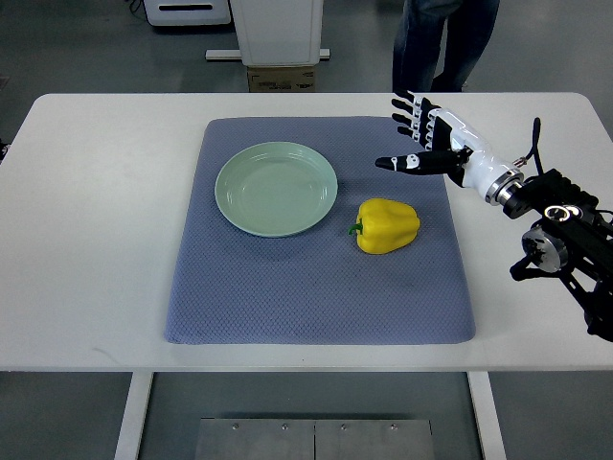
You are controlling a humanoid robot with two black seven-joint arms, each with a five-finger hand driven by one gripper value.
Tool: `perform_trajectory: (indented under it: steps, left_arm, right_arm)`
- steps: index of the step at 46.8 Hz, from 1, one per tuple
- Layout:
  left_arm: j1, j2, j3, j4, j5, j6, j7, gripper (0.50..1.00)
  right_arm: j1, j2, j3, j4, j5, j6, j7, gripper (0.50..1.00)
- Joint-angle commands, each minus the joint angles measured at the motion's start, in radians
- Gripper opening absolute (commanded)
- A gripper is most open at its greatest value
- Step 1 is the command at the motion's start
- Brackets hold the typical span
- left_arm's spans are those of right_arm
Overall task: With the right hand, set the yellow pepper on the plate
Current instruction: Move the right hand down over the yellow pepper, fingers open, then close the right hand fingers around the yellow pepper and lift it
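Observation:
A yellow pepper (387,226) with a green stem lies on its side on the blue-grey mat (316,287), right of centre. A pale green plate (276,188) sits empty on the mat to the pepper's upper left. My right hand (414,134) comes in from the right edge and hovers above and behind the pepper, near the mat's far right corner. Its fingers are spread open and hold nothing. It is not touching the pepper. The left arm does not show.
The mat lies on a white table (86,240). A person's legs (442,43) stand behind the table's far edge. A white stand base (278,38) and a cardboard box (281,79) sit behind the table.

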Motion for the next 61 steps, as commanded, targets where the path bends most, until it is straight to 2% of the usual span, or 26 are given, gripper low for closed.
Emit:
perform_trajectory:
  steps: [1, 7, 21, 61]
  left_arm:
    - [0.000, 0.000, 0.000, 0.000, 0.000, 0.000, 0.000, 1.000]
    - [0.000, 0.000, 0.000, 0.000, 0.000, 0.000, 0.000, 1.000]
    - [0.000, 0.000, 0.000, -0.001, 0.000, 0.000, 0.000, 1.000]
    - [0.000, 0.000, 0.000, 0.000, 0.000, 0.000, 0.000, 1.000]
  right_arm:
    - [0.023, -0.028, -0.066, -0.001, -0.022, 0.002, 0.036, 0.995]
    - [0.052, -0.060, -0.147, 0.025, -0.033, 0.002, 0.070, 0.995]
    - [0.067, -0.094, -0.250, 0.088, -0.084, 0.003, 0.073, 0.995]
    - [0.055, -0.081, -0.324, 0.033, -0.108, -0.014, 0.091, 0.981]
